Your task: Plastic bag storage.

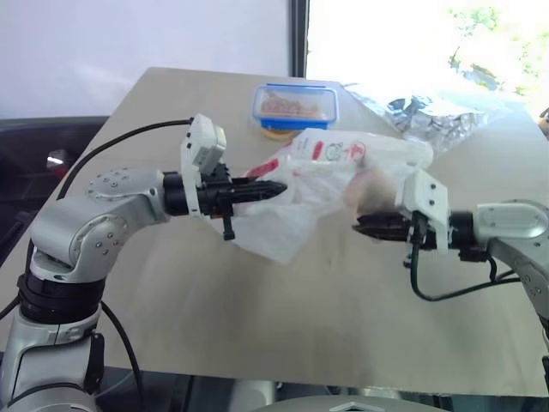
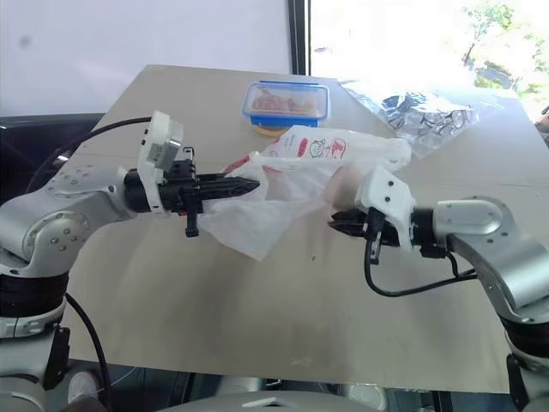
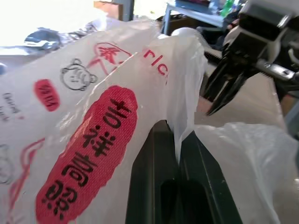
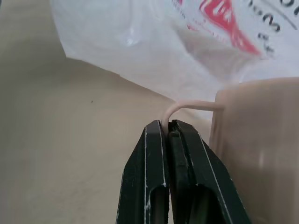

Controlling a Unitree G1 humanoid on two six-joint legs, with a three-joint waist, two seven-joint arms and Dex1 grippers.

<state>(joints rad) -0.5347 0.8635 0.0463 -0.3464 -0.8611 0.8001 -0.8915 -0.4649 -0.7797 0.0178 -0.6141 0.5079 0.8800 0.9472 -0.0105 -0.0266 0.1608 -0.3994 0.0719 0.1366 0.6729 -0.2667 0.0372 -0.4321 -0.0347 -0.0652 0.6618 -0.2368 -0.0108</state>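
Plastic bag (image 1: pixel 330 184): thin, translucent white, with red printed marks; it hangs from the left claw above the counter, its lower fold drooping toward the surface.
Left claw (image 1: pixel 276 189): pressed together, pinching a fold of the bag at the bag's left end; it points level toward the robot's right. In the left wrist view the film (image 3: pixel 180 135) runs down between the 2 black fingers (image 3: pixel 154 182).
Right claw (image 2: pixel 336 221): pressed together on the handle of a beige-pink cup, pointing toward the left claw. In the right wrist view the thin, curved handle of the cup (image 4: pixel 187 105) is caught between the fingertips (image 4: pixel 156 140).
Counter (image 1: pixel 283 326): pale beige top, bare under and in front of the bag.
Blue-lidded box (image 1: pixel 295 105): clear box with a blue rim, brownish contents inside, standing on the counter beyond the bag, apart from it.
Clear bag of shiny silver pieces (image 1: pixel 433 116): lying on the counter at the far right, beside the box.
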